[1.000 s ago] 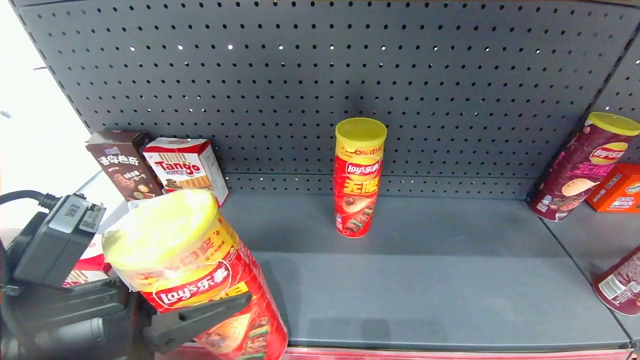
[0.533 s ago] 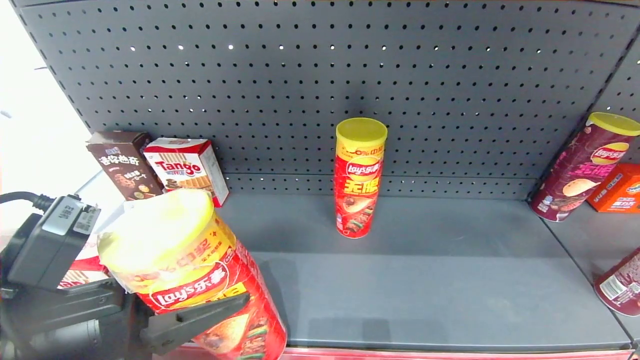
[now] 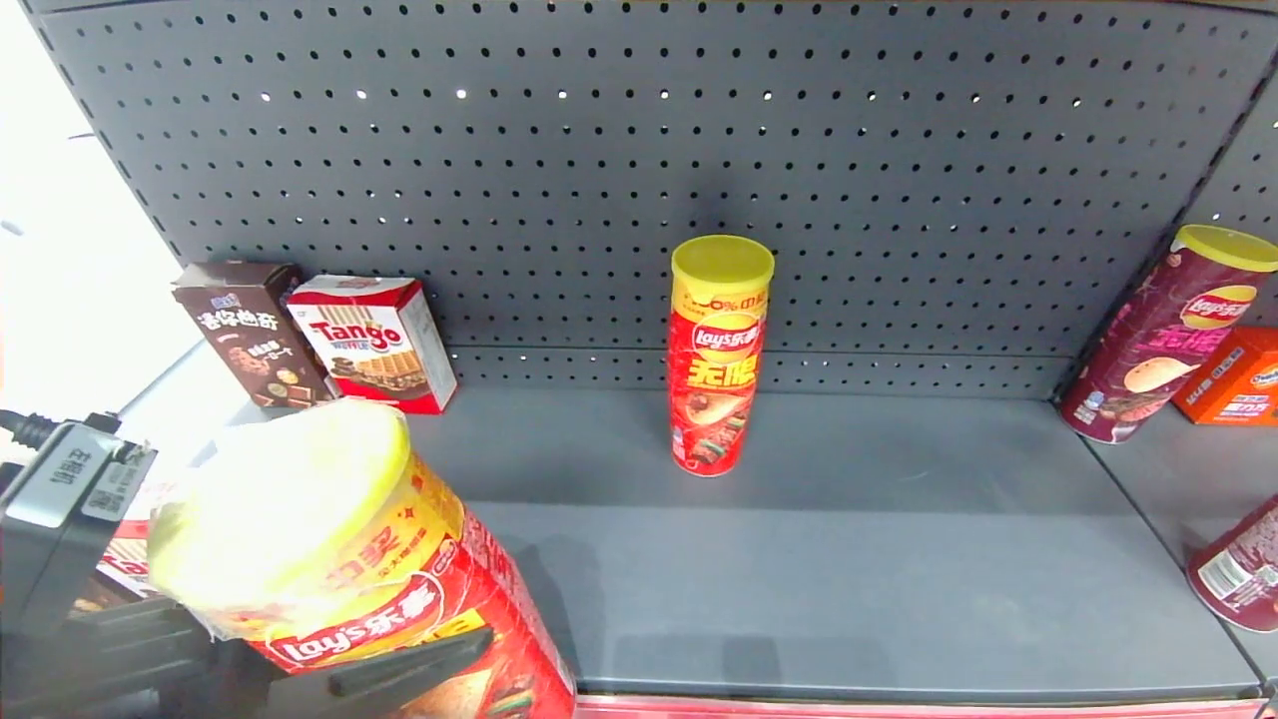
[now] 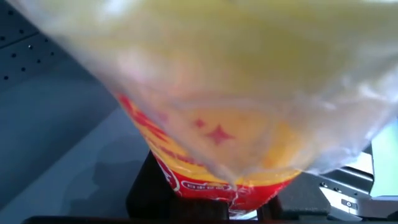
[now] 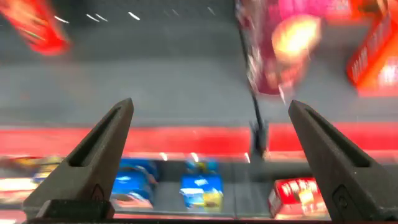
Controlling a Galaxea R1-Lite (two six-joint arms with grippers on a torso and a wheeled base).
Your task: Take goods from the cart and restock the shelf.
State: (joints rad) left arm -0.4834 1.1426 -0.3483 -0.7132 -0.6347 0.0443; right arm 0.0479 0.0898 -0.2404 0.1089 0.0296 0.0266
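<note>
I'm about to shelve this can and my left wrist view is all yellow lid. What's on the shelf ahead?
Observer: A second can stands upright at the back middle of the shelf, to the right of your held can.
Operator: Anything at back left?
Observer: Two boxes stand side by side against the pegboard: a brown box and a red-white box.
Operator: Is the right claw free?
Observer: Yes, the right claw is open with nothing in it.
</note>
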